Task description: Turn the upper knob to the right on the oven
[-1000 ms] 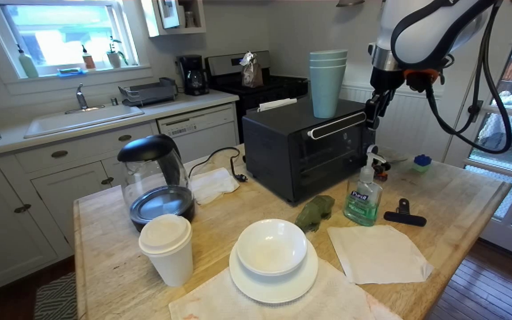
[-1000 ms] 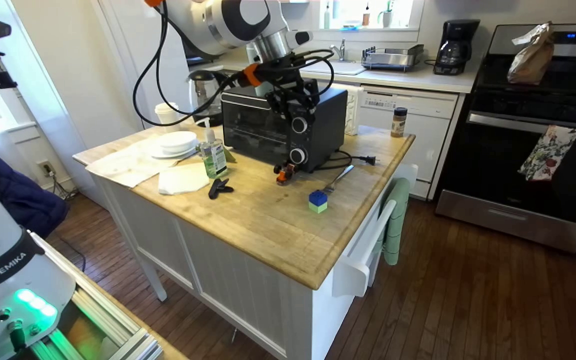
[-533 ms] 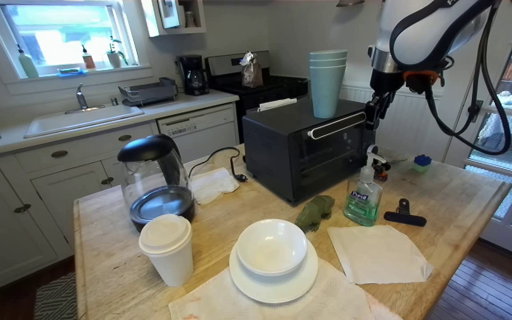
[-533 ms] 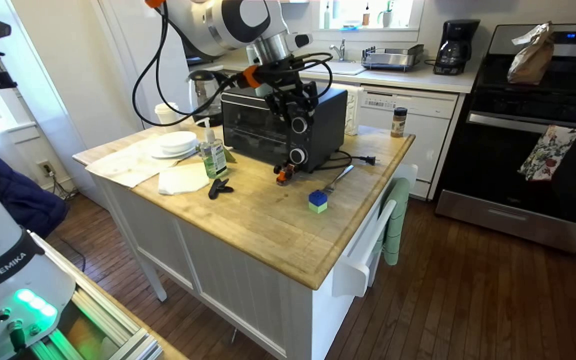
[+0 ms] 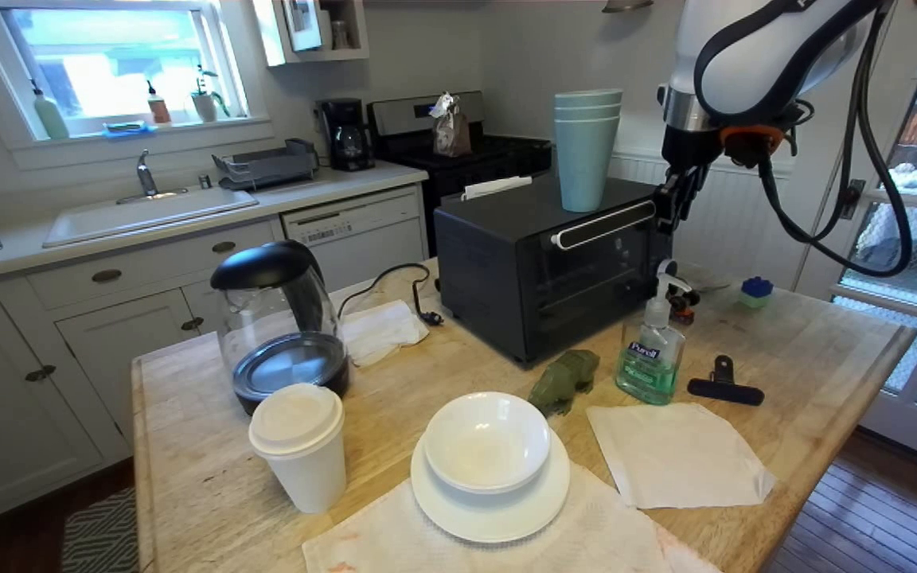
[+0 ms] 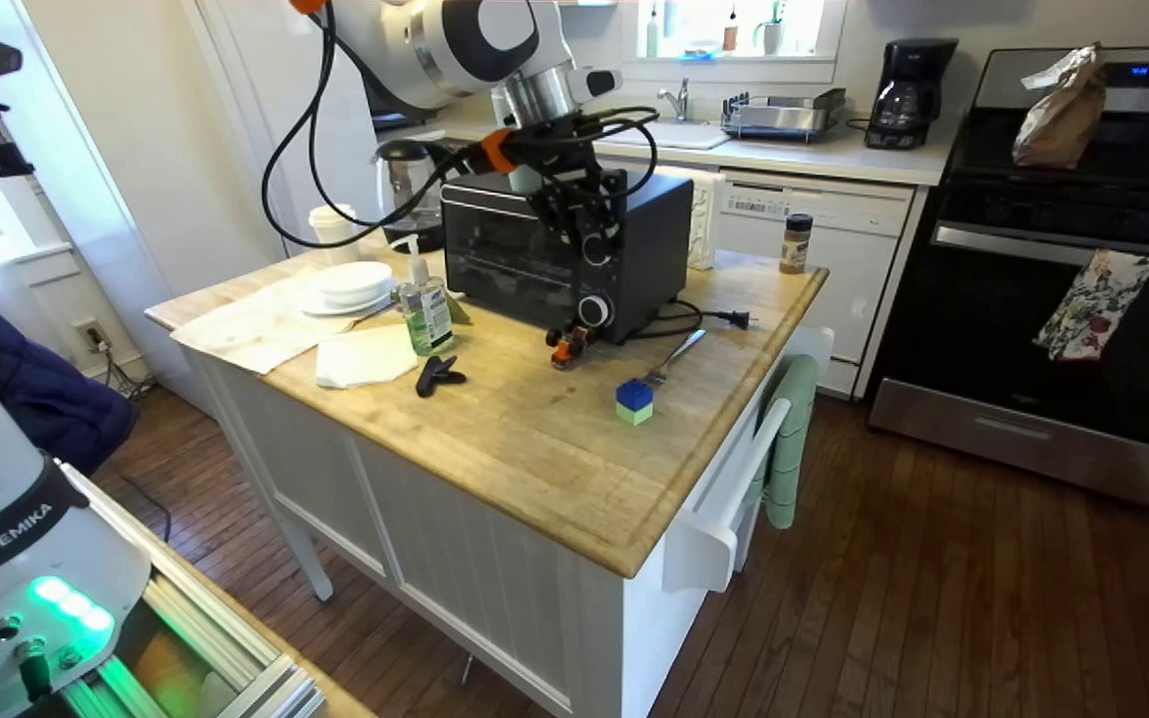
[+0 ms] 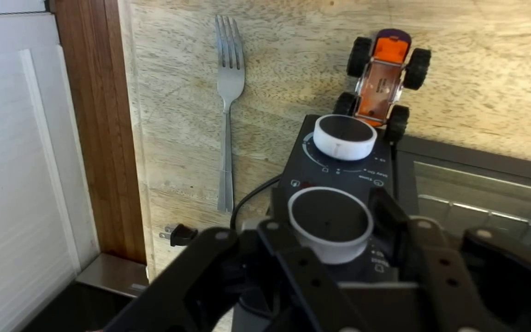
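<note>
1. The upper knob (image 7: 331, 215) on the oven (image 6: 656, 259) is flanked by the gripper (image 7: 330, 199), jaws apart.
2. Whether it is grasped cannot be told.
3. A truck (image 7: 378, 87) is seen by the lower knob (image 7: 345, 131).

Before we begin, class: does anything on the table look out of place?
Yes: the toy truck by the lower knob looks tipped over, its underside showing. Cups stacked on the oven, which could heat up, also seem misplaced.
</note>
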### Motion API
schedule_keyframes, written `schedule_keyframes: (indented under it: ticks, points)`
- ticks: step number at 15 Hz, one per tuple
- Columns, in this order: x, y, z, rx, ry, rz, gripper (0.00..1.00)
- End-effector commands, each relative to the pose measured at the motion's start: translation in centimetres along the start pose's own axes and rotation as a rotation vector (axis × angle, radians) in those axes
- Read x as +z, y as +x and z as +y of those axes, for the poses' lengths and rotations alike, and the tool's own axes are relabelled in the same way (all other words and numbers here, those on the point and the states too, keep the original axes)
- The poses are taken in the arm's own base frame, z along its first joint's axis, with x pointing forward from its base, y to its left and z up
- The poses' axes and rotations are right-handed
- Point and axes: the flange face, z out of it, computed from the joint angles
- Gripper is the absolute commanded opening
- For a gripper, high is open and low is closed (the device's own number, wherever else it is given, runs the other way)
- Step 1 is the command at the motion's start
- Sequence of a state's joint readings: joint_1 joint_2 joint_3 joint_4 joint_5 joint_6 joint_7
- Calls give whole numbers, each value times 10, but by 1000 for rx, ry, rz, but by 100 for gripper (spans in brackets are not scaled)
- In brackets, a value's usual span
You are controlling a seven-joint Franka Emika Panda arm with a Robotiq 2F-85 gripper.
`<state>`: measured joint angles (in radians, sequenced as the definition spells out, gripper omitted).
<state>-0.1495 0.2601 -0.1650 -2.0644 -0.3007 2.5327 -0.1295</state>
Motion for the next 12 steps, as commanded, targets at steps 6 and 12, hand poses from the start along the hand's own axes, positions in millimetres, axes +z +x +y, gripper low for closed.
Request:
schedule_keyframes:
  ticks: [6, 12]
  points:
    - [7, 3, 5, 75, 63, -10, 22]
    - [13, -3, 22, 182, 167, 4, 22]
